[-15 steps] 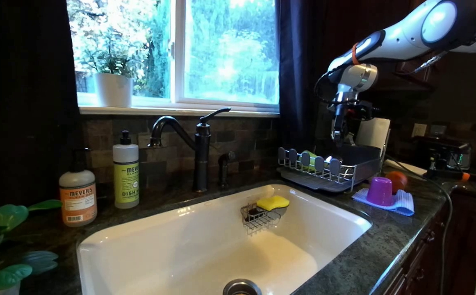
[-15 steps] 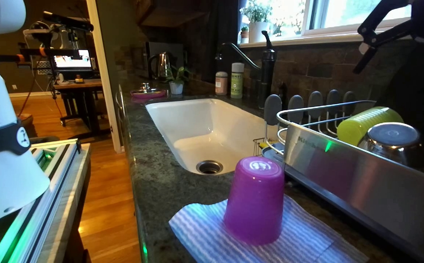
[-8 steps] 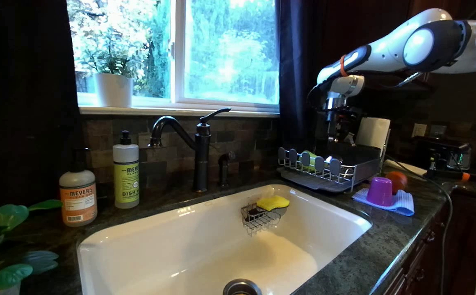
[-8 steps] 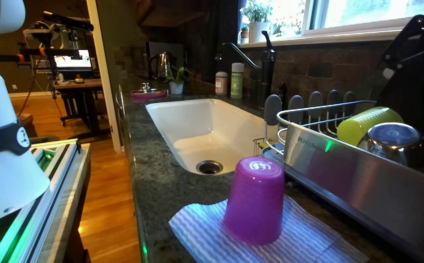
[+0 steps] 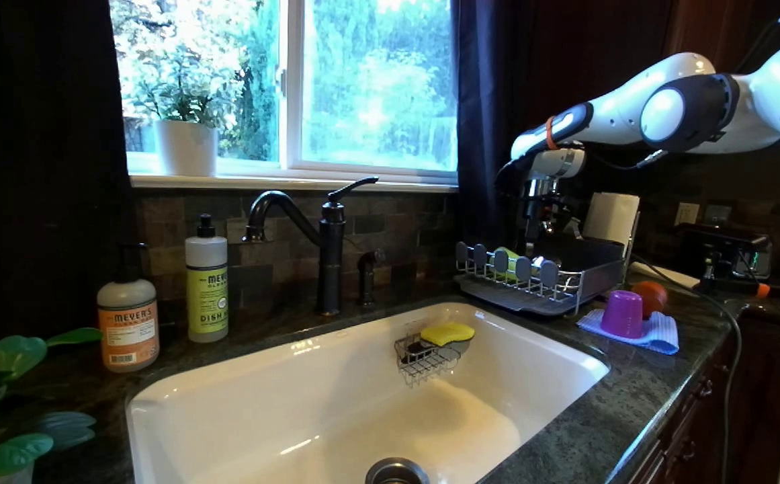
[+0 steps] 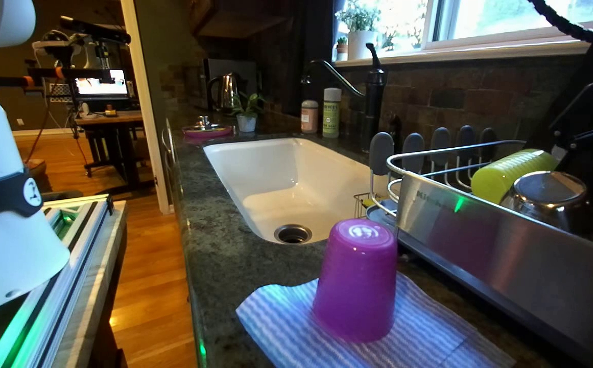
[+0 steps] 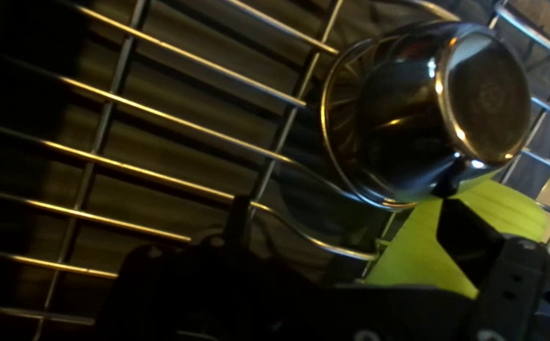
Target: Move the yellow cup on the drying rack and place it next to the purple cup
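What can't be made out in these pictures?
Wrist view: part of the yellow cup, covered by the metal bowl and the tool.
Whether tool and yellow cup touch: unclear, the tool being too dark in both exterior views.
In an exterior view: part of the orange-red object, behind the purple cup.
In an exterior view: rest of the arm, beyond the right edge.

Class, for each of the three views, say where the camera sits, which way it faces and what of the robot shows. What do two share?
Wrist view: beside the open gripper, which shows at bottom, facing down at the drying rack, metal cup and yellow cup.
An exterior view: before the sink, facing it and the window; arm at right.
An exterior view: near the purple cup, facing along the counter; robot base at left, gripper parts at right.
Both exterior views share sink, window, purple cup and yellow cup.
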